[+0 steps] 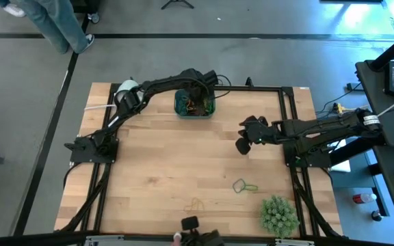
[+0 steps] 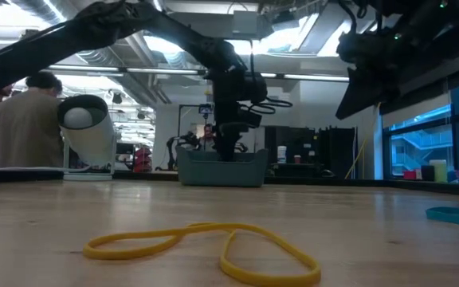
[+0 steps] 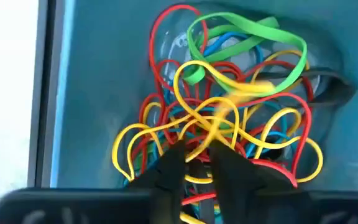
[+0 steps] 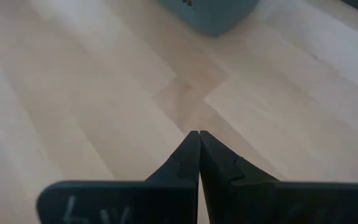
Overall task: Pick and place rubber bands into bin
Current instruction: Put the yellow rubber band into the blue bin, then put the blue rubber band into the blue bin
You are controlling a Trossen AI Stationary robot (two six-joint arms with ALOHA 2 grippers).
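Bin (image 1: 195, 104) sits upper centre of the table; we read the left gripper (image 3: 199, 163) as mid-drop, fingers narrow, pinching a yellow band (image 3: 207, 127) over the pile. Next: release, then fetch bands (image 1: 245, 185) lower right; right gripper (image 4: 199, 138) waits closed, empty.

My two arms are dark, near black, built of jointed segments with loose black cables looping along them. My left arm (image 1: 149, 89) carries a tangle of cabling near its wrist. My right arm (image 1: 320, 128) shows a pale band near its base, possibly a label. My right gripper (image 4: 199, 138) has two flat black wedge fingers with stepped notches on the inner edges. My left gripper (image 3: 197, 165) looks alike. Faint pale markings sit on the right finger mount.
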